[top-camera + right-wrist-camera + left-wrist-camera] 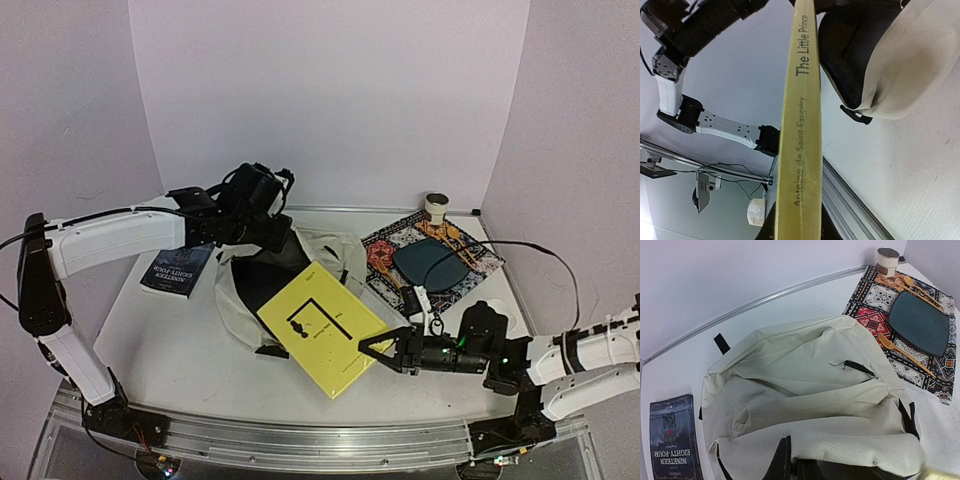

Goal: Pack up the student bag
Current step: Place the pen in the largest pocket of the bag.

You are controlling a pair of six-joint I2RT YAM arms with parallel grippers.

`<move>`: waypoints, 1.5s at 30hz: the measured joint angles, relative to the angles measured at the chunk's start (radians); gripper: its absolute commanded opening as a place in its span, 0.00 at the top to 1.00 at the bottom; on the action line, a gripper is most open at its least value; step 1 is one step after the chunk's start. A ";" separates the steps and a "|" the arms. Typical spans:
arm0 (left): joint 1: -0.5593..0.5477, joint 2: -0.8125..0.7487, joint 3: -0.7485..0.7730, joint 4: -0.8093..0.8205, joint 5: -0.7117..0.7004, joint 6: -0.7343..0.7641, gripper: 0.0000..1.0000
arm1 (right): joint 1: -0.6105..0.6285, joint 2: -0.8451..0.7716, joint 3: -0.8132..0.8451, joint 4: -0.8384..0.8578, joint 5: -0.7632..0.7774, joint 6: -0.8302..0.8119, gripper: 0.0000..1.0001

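The right gripper [377, 345] is clenched on the near corner of the yellow book [318, 328], The Little Prince. It holds the book tilted, with the far edge at the dark mouth of the student bag [320, 250]. Its forearm lies low, stretched toward the bag from the bag's near right.

The left gripper [268, 232] sits at the bag's far rim, pinching the fabric so that the mouth stands lifted open. Its arm reaches in from the bag's left, wrist bent down over it. The bag itself lies slumped mid-table [160, 340].

Packing looks early. The yellow book is not yet inside, and sliding it in is the step in hand. A blue book [178, 270], Nineteen Eighty-Four, lies just left of the bag, untouched. Right of the bag, a patterned mat [395, 240] carries a dark plate [432, 265]. Whether anything is already in the bag cannot be seen.
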 measured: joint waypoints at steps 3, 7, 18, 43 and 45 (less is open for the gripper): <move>-0.001 -0.009 -0.001 -0.017 0.033 -0.014 1.00 | 0.022 0.106 0.019 0.050 -0.006 0.024 1.00; -0.001 -0.071 -0.013 -0.051 0.081 -0.035 1.00 | 0.026 0.182 0.023 0.061 0.006 0.051 1.00; -0.004 -0.221 -0.084 -0.078 0.230 -0.091 1.00 | 0.027 0.262 0.070 0.095 0.104 0.109 1.00; -0.092 -0.192 -0.114 -0.086 0.538 -0.154 1.00 | 0.015 0.369 0.118 0.110 0.389 0.213 1.00; -0.093 -0.192 -0.110 -0.080 0.545 -0.154 1.00 | 0.013 0.406 0.150 0.111 0.384 0.220 1.00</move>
